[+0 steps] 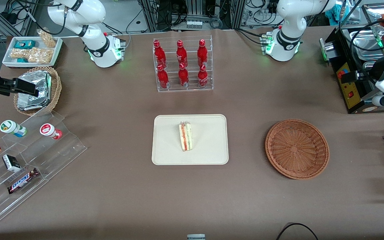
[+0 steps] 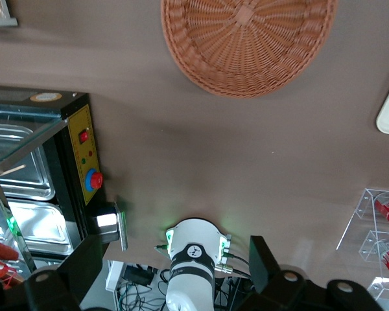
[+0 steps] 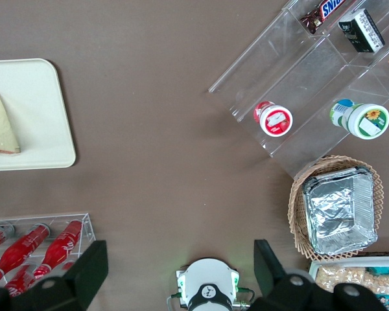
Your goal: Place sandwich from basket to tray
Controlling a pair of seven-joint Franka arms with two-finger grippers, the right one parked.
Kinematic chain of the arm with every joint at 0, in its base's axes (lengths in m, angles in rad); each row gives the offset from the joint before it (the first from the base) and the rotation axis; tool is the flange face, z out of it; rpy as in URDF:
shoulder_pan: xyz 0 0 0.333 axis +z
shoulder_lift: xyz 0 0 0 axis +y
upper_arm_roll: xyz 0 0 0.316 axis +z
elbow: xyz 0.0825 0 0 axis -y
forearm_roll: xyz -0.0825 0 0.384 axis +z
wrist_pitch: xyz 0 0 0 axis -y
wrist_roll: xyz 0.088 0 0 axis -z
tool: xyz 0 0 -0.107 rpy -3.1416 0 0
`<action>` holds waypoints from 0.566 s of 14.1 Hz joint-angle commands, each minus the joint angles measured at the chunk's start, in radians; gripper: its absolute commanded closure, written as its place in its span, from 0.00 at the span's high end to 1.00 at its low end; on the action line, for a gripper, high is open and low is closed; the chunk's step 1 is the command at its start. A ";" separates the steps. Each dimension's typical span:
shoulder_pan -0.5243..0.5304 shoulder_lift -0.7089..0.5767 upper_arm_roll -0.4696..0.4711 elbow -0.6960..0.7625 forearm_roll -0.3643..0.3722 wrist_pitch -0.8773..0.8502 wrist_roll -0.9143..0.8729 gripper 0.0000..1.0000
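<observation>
Setting: robotics lab arranged as a mock snack counter. Evidence: two white robot arm bases (image 1: 105,53) bolted to a brown-covered table (image 1: 118,186); cable bundles (image 1: 165,15) and metal framing at its edge; acrylic rack of red bottles (image 1: 182,65); clear tiered snack display (image 1: 28,160); black food warmer (image 1: 348,80) with red buttons.
</observation>
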 commanded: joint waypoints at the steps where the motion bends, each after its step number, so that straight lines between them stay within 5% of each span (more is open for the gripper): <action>1: -0.044 0.006 -0.019 0.054 0.019 -0.013 -0.007 1.00; 5: -0.158 -0.009 -0.022 0.076 0.025 -0.008 -0.207 1.00; 8: -0.152 -0.035 -0.016 0.078 0.027 -0.017 -0.059 1.00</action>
